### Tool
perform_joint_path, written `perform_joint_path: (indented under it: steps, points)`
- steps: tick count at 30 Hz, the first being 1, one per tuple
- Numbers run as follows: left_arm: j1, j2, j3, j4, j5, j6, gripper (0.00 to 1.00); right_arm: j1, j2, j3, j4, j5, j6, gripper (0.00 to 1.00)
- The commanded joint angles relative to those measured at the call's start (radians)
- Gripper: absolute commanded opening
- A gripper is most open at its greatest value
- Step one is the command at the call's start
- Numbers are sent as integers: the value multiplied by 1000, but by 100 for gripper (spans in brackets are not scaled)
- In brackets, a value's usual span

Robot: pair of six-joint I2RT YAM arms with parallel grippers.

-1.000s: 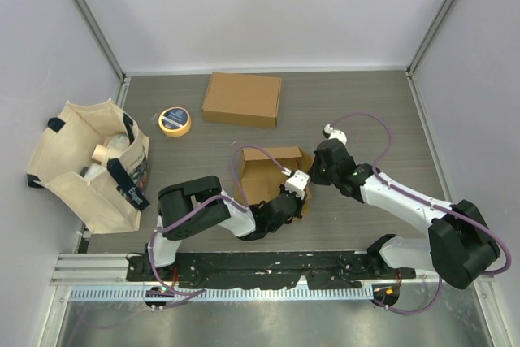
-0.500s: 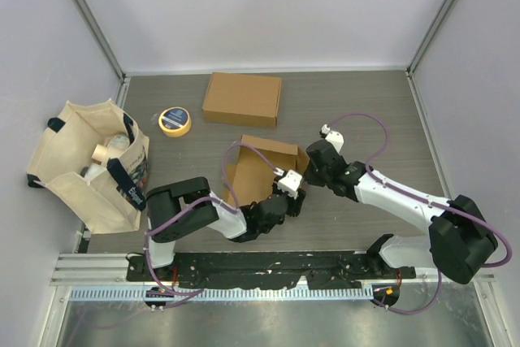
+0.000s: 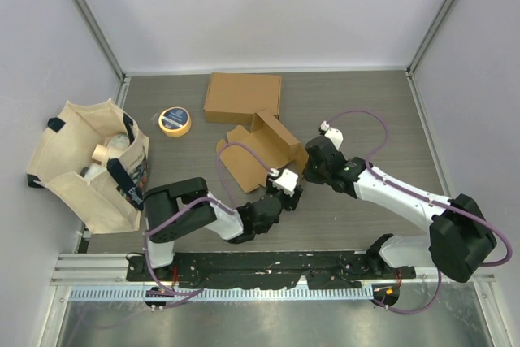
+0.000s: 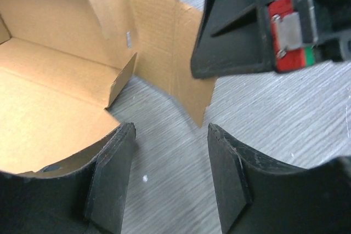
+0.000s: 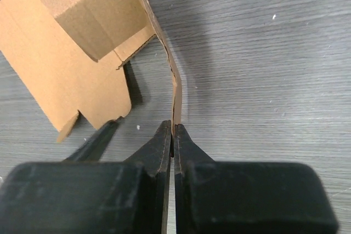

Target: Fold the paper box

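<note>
Flap of paper box (image 5: 82,23) pinched in right pincer (image 5: 173,131), clear only from wrist; left pincer (image 4: 170,131) spread.

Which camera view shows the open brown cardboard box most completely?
The top external view: nearly the whole open brown cardboard box is visible. The left wrist view shows only its inside and one flap; the right wrist view, its outside and the edge pinched by the right hand.
</note>
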Motion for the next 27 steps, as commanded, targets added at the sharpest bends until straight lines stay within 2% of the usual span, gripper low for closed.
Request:
perform_joint_path:
  steps: [1,2,4,6,9,11,13,15,17,18,20,24,27]
  points:
    - [2,-226,-128,53,28,-21,60,3,2,58,-3,-1,-136,3]
    - [3,-285,-154,26,52,-48,61,1,-5,55,-2,-14,-176,1]
    - [3,-410,-186,-150,47,-82,60,-5,-13,46,-5,-47,-292,1]
    - [5,-561,-193,-342,-39,-123,60,-11,-30,29,-19,-52,-359,1]
    - [31,-661,-203,-488,-162,-175,63,-22,-51,9,-12,-58,-460,1]
    - [121,-675,-197,-601,-119,-228,63,-34,-59,4,-6,-67,-491,1]
    - [222,-646,-167,-664,-21,-312,61,-42,-58,3,9,-86,-495,1]
    - [265,-572,-145,-670,72,-313,57,-46,-53,6,12,-98,-501,1]
    - [272,-520,-137,-616,105,-306,53,-49,-45,9,14,-104,-498,1]
    - [272,-459,-136,-590,112,-299,46,-51,-44,12,14,-103,-488,1]
    - [272,-393,-125,-538,145,-297,42,-54,-31,23,9,-113,-465,1]
    - [269,-192,-81,-479,201,-386,34,-54,-2,61,-2,-141,-349,1]
    - [250,-131,-52,-475,201,-469,28,-53,16,82,-23,-165,-269,1]
